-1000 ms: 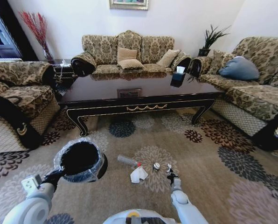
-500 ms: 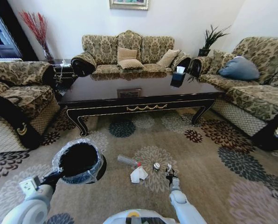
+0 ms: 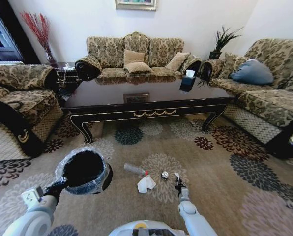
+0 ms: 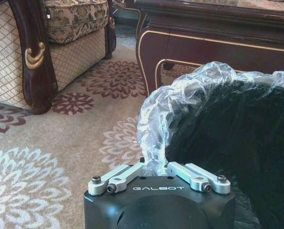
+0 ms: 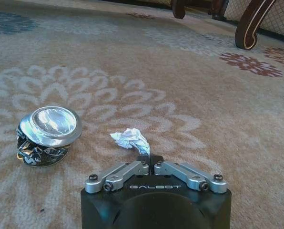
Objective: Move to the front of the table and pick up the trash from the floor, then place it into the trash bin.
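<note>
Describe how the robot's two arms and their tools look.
Both arms are smooth, rounded white-grey shells. The left tool and the right tool each have a glossy black housing printed GALBOT in pale letters, with silver metal linkage bars fixed by dark screws. In the head view a pale boxy module sits at the left wrist; the right forearm narrows to a black tip.

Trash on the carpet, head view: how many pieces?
4. Clear bottle, white paper beside it, silvery crushed can, and a small paper scrap at the right gripper. More may be hidden behind the trash bin.
</note>
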You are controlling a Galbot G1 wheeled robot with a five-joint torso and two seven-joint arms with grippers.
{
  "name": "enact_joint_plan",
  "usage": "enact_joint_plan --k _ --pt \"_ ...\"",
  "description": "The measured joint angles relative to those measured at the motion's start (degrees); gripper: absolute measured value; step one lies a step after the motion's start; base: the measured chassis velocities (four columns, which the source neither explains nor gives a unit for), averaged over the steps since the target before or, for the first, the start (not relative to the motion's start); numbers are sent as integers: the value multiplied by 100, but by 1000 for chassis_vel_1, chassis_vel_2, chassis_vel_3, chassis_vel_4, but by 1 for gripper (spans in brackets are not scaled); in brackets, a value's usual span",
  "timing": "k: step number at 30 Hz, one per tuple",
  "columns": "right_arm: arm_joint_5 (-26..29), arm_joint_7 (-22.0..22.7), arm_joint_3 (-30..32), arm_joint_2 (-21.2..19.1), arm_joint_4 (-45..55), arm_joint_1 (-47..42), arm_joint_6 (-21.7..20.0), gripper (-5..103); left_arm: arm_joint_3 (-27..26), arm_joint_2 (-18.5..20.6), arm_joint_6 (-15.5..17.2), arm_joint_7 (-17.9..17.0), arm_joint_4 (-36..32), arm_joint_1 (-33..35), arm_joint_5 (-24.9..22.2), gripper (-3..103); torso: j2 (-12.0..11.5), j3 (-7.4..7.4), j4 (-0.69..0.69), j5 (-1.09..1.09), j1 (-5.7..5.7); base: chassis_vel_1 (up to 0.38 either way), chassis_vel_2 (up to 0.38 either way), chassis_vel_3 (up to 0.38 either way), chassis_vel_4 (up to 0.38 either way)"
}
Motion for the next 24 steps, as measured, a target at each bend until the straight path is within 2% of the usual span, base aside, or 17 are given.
enact_joint_plan --k 1,7,13,19,20,23,24 --pt "-5 0 4 0 3 -2 6 2 2 -5 -3 0 0 1 0 2 0 0 0 0 0 0 0 0 0" --pt "1 -41 41 -36 215 -87 133 0 90 -38 -19 0 3 -5 78 2 0 0 0 0 0 0 0 0 0" --pt "293 -275 -24 -257 1061 -341 350 0 345 -89 -34 29 -8 17 267 2 0 0 0 0 0 0 0 0 0" --pt "1378 -1306 -456 -714 2819 -678 967 0 863 255 -32 57 202 -409 400 2 0 0 0 0 0 0 0 0 0" --pt "1378 -1306 -456 -714 2819 -678 967 0 863 255 -32 57 202 -409 400 2 0 0 0 0 0 0 0 0 0" --pt "1937 -1782 -793 -949 3442 -746 1101 0 1207 439 -24 84 441 -720 404 2 0 0 -1 0 0 0 0 0 0" --pt "2249 -2061 -987 -1062 3709 -773 1174 0 1437 501 -27 108 643 -881 456 2 0 0 -1 0 0 0 0 0 0"
